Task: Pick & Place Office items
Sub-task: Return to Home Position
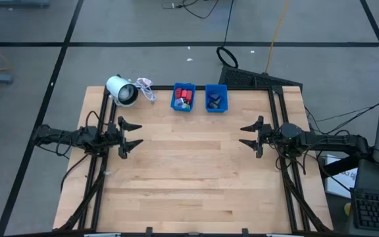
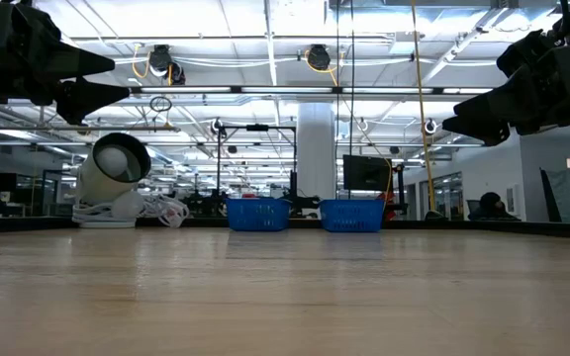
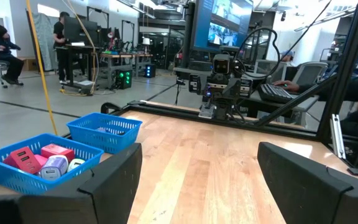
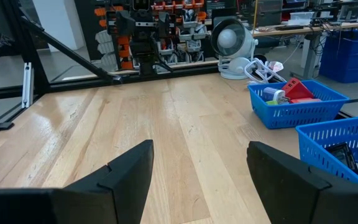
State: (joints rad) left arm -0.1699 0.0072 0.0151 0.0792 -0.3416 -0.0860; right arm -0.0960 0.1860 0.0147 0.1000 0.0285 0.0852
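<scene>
Two blue bins stand at the table's far edge. The left bin (image 1: 183, 97) holds red, blue and pale office items (image 3: 42, 159), also seen as office items (image 4: 286, 93) in the right wrist view. The right bin (image 1: 216, 99) holds dark pieces (image 1: 215, 101). My left gripper (image 1: 129, 134) hovers open above the table's left side, fingers pointing right. My right gripper (image 1: 249, 135) hovers open above the right side, fingers pointing left. Neither holds anything.
A white cylindrical lamp-like roll (image 1: 122, 90) with a coiled white cable (image 1: 145, 87) sits at the far left corner. Bare wood (image 1: 189, 178) spans the middle and near side. A black frame (image 1: 278, 112) borders the table. People sit at desks beyond the table.
</scene>
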